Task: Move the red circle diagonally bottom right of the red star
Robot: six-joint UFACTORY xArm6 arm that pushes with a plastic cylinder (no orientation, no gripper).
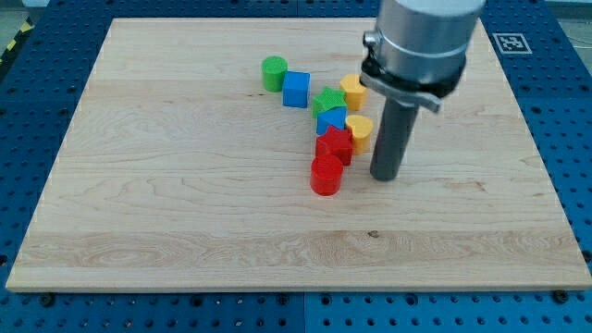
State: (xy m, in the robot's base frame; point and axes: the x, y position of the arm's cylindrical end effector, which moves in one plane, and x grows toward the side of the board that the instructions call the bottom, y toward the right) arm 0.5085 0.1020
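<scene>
The red circle [326, 176] is a short, glossy red cylinder with a flat round top, standing upright on the pale wooden board [185, 213]. It touches the red star [335, 145], which sits just above it and slightly toward the view's right — the two reds read almost as one mass.

My tip [385, 176] is the bare lower end of a dark rod with nothing to open or close; it holds nothing and rests on the board free of every block. From my tip, the red circle lies near, toward the view's left, at about the same level, with a strip of bare wood between. The red star is up and left of my tip. A yellow block [360, 132] sits just beside the rod's left edge, higher up — whether it touches the rod I cannot tell.

Farther up and left of my tip run a blue block [331, 120], a green star [328, 100], another yellow block [352, 92], a blue cube [295, 89] and a green cylinder [274, 73].
</scene>
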